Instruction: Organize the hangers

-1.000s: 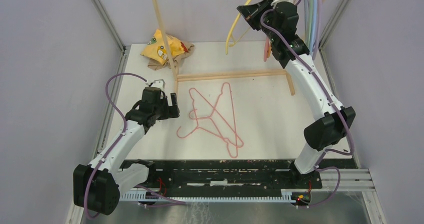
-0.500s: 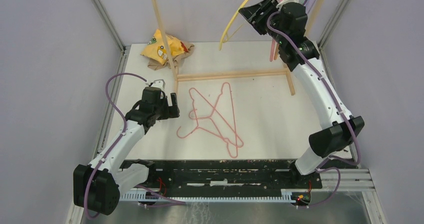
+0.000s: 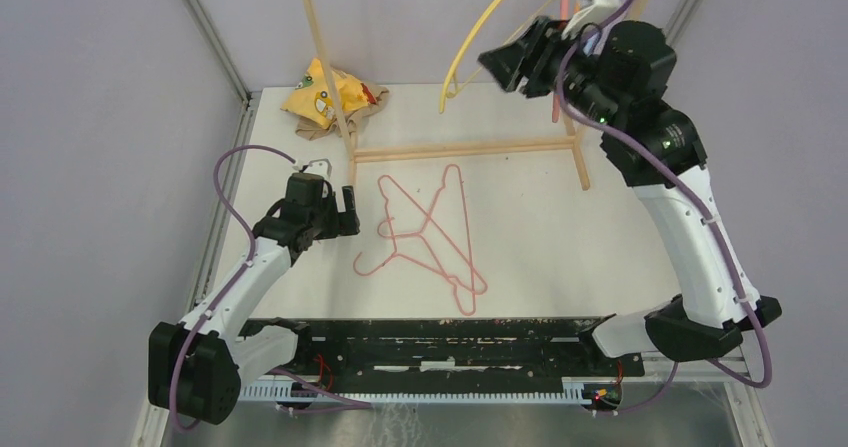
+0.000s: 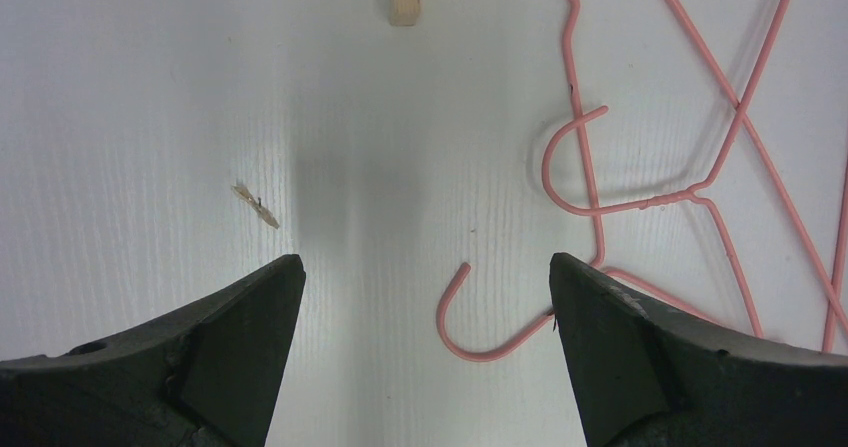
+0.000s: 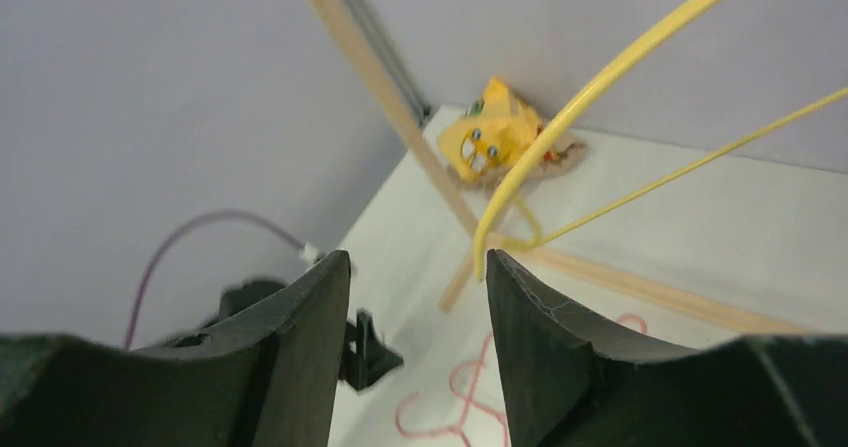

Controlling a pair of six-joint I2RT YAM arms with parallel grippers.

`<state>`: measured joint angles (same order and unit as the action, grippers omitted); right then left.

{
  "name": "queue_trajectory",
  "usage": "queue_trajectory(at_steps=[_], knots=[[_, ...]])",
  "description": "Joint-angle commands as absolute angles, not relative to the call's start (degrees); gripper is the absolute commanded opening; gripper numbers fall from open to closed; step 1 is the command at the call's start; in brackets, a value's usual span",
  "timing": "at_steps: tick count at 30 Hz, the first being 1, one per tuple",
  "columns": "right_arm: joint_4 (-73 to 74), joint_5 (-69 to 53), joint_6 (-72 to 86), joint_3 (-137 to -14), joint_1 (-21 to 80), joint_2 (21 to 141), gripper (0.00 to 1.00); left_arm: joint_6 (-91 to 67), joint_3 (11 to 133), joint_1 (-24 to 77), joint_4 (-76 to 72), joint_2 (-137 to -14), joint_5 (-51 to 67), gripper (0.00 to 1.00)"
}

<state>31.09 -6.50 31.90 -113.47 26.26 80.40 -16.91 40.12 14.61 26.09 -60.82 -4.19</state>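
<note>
The pink hangers [image 4: 665, 200] lie crossed and flat on the desk [image 3: 540, 237], mid-frame in the overhead view. A yellow hanger [image 5: 600, 75] is up near the top, right of centre. Your left hand [image 4: 425, 277] is spread over bare desk beside a pink hook. Your right hand [image 5: 418, 262] is spread too, pinching nothing, with the yellow wire's end just beyond it. Expect light, thin, springy, slippery wire that snags, so grip at a hook's neck, away from the crossings.

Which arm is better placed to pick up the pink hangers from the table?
Left. The left gripper, open, hovers beside the pink hangers; the right gripper is high up by the yellow hanger.
</note>
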Motion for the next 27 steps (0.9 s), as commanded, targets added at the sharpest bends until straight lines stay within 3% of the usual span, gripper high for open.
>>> queue_trajectory(at_steps=[1, 9, 16, 27], knots=[[43.1, -9.7, 16.9, -113.2, 36.9, 81.3, 0.59, -17.7, 42.1, 14.7, 24.1, -61.6, -4.1, 0.99], [50.5, -6.1, 11.3, -98.0, 51.9, 82.4, 0.54, -19.6, 41.8, 14.7, 24.0, -61.9, -3.9, 0.99], [43.9, -4.5, 14.2, -80.0, 53.7, 86.5, 0.52, -21.3, 40.5, 14.8, 24.0, -61.2, -3.9, 0.99], [35.1, -1.7, 15.8, -79.3, 53.7, 104.8, 0.42, -21.8, 40.3, 14.8, 24.3, -60.8, -3.3, 0.99]])
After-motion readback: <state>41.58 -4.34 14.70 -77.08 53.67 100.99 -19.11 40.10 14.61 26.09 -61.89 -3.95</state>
